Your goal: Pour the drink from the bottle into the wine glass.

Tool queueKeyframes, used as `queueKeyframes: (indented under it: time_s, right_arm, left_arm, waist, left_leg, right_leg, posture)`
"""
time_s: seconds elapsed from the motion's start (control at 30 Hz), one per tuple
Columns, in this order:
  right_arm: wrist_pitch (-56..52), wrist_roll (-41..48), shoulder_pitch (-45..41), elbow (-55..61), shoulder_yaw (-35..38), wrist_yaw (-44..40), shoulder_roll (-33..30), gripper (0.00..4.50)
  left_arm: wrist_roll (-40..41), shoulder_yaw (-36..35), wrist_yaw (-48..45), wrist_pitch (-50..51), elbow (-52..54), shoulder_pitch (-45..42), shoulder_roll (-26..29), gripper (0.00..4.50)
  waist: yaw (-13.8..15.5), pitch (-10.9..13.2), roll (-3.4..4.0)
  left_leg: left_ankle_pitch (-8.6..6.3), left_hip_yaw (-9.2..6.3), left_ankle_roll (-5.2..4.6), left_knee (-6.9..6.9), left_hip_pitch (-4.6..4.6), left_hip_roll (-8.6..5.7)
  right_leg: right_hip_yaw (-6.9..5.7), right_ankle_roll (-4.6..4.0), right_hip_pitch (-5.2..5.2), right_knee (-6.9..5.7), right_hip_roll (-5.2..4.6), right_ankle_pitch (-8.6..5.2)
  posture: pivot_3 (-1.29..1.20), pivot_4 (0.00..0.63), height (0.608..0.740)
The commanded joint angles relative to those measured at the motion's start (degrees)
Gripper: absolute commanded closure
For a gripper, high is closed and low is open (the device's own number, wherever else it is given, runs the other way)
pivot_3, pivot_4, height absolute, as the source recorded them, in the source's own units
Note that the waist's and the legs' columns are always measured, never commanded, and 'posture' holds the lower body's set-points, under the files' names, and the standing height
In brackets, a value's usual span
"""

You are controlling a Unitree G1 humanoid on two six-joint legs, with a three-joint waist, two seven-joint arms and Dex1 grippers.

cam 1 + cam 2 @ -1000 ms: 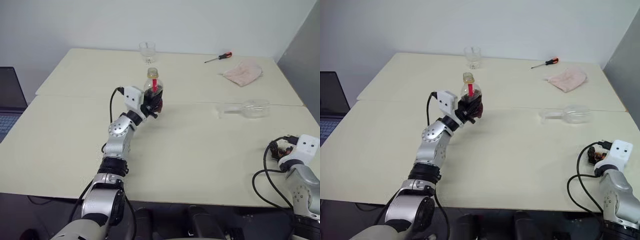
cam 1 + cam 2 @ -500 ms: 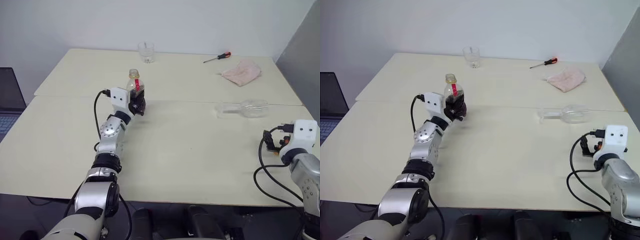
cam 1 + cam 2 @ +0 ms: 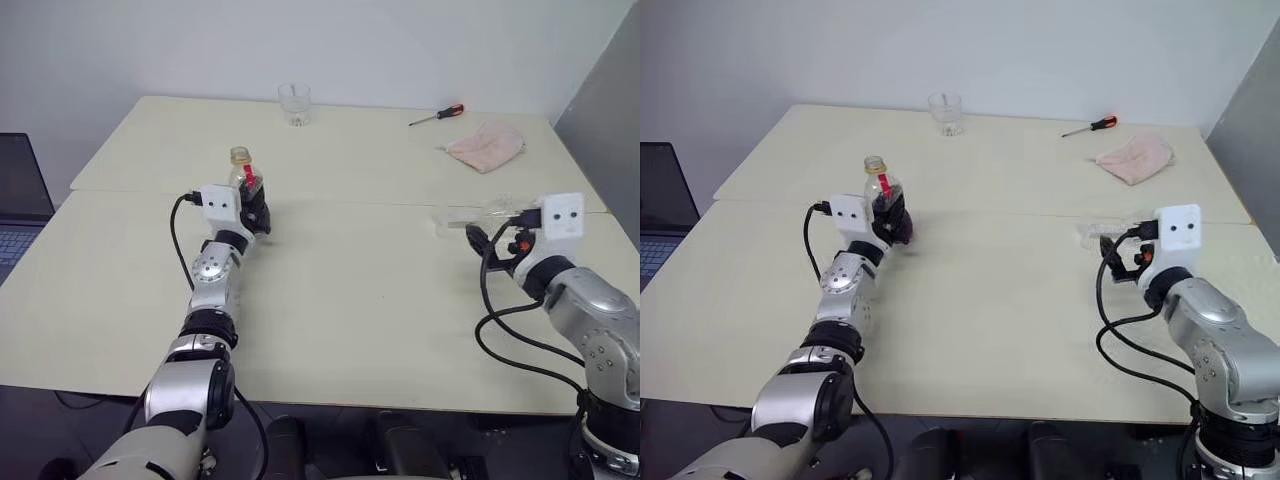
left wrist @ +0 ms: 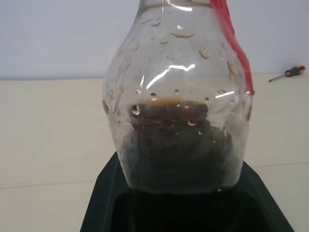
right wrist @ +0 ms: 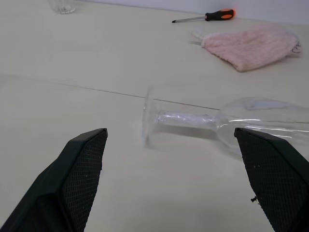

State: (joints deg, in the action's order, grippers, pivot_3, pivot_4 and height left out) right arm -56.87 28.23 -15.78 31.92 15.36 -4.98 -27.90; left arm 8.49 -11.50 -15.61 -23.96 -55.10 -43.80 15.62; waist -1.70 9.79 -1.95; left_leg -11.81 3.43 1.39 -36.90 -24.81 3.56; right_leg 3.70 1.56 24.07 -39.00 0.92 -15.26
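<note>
The left claw (image 3: 254, 208) is closed tight on the bottle (image 3: 246, 185), gripping its lower body and holding it upright above the worktop (image 3: 330, 300), on the robot's left side just in front of the seam where the 2 tabletops meet. In the left wrist view the drink (image 4: 176, 145) fills only the lower part of the bottle, with droplets clinging to the clear wall above it and the red label strip running down one side. No cap sits on top of the neck.

The right claw (image 5: 178, 181) stands wide open with nothing between its 2 fingers (image 5: 79, 174), hanging over the right side of the worktop. Just beyond it the wine glass (image 5: 222, 121) lies on its side, its foot toward the middle of the worktop and its bowl toward the right edge; the fingers are apart from it.

Farther back lie a pink cloth (image 3: 485, 143) and a screwdriver (image 3: 436, 115) with an orange handle, near each other. A short tumbler (image 3: 294, 103) stands near the far edge. A laptop (image 3: 20, 195) sits off the worktop's left side.
</note>
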Motion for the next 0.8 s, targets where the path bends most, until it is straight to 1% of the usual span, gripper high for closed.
queueKeyframes:
  time_s: [0.03, 0.13, 0.2, 0.43, 0.47, 0.67, 0.73, 0.8]
  right_arm:
    - [0.49, -0.60, -1.74, 0.47, 0.03, -0.68, -0.46, 0.00]
    - [0.53, -0.75, -2.11, 0.12, -0.56, -1.07, -0.54, 0.00]
    - [0.54, -0.94, -2.20, 0.04, -0.85, -1.18, -0.48, 0.00]
    - [0.53, -1.12, -2.96, -0.38, -1.52, -1.75, -0.18, 0.00]
    - [0.46, -0.95, -3.22, -0.48, -1.62, -1.75, 0.06, 0.00]
    - [-0.32, 0.15, -4.37, -1.12, -1.12, -1.09, 2.44, 0.00]
    - [-0.57, 0.39, -4.67, -1.67, -1.03, -0.74, 3.50, 0.00]
    - [-1.50, 0.63, -5.42, -3.29, -0.30, 0.34, 5.18, 0.00]
  left_arm:
    - [-0.90, -0.47, 2.10, -1.49, 0.87, 1.01, 0.83, 3.23]
    - [-0.92, -0.81, 2.75, -1.21, 1.24, 2.18, 0.95, 3.23]
    - [-0.77, -0.85, 2.45, -1.01, 1.28, 2.67, 1.02, 2.51]
    - [-0.81, -0.96, 3.25, -1.03, 2.23, 3.67, 1.40, 0.28]
    - [-0.68, -1.07, 3.22, -0.87, 2.53, 3.91, 1.52, 0.03]
    - [-0.17, -1.23, 2.59, 0.68, 6.38, 6.53, 1.95, 0.03]
    - [0.27, -1.26, 2.11, 1.99, 8.82, 8.19, 1.85, 0.03]
    - [0.73, -0.70, 1.01, 4.23, 13.69, 11.90, 1.42, 0.03]
  waist:
    - [-0.02, 0.00, 0.01]
    - [0.01, -0.01, 0.01]
    - [0.00, -0.01, 0.01]
    - [-0.02, -0.02, 0.02]
    - [-0.02, -0.02, 0.02]
    - [-0.14, -0.03, 0.02]
    - [-0.13, -0.03, 0.01]
    - [-0.27, -0.04, 0.02]
  left_leg:
    - [0.00, 0.00, 0.00, 0.00, 0.00, 0.00]
    - [0.00, -0.01, 0.00, 0.00, 0.01, 0.01]
    - [0.00, -0.01, 0.00, 0.00, 0.01, 0.01]
    - [0.00, 0.00, 0.00, 0.00, 0.02, 0.01]
    - [0.00, 0.00, 0.00, 0.00, 0.02, 0.01]
    - [0.00, 0.00, 0.00, 0.01, 0.03, 0.04]
    - [0.00, 0.00, 0.00, 0.01, 0.02, 0.04]
    - [0.00, 0.01, 0.00, 0.01, 0.03, 0.04]
  right_leg:
    - [0.00, 0.00, 0.00, -0.01, 0.00, 0.00]
    - [-0.03, -0.02, 0.00, -0.02, 0.00, 0.02]
    - [-0.03, -0.02, -0.01, -0.02, 0.00, 0.01]
    - [-0.03, -0.03, -0.01, -0.03, 0.00, 0.02]
    - [-0.03, -0.03, -0.01, -0.03, 0.00, 0.02]
    - [-0.02, -0.07, 0.00, -0.03, 0.01, 0.04]
    - [-0.03, -0.17, 0.00, -0.04, 0.01, 0.10]
    - [-0.01, -0.18, 0.00, -0.04, 0.00, 0.11]
  posture:
    - [0.00, 0.150, 0.740]
    - [0.00, 0.150, 0.740]
    - [0.00, 0.150, 0.740]
    - [0.00, 0.150, 0.740]
    - [0.00, 0.150, 0.740]
    - [0.00, 0.150, 0.740]
    - [0.00, 0.150, 0.740]
    - [0.00, 0.150, 0.740]
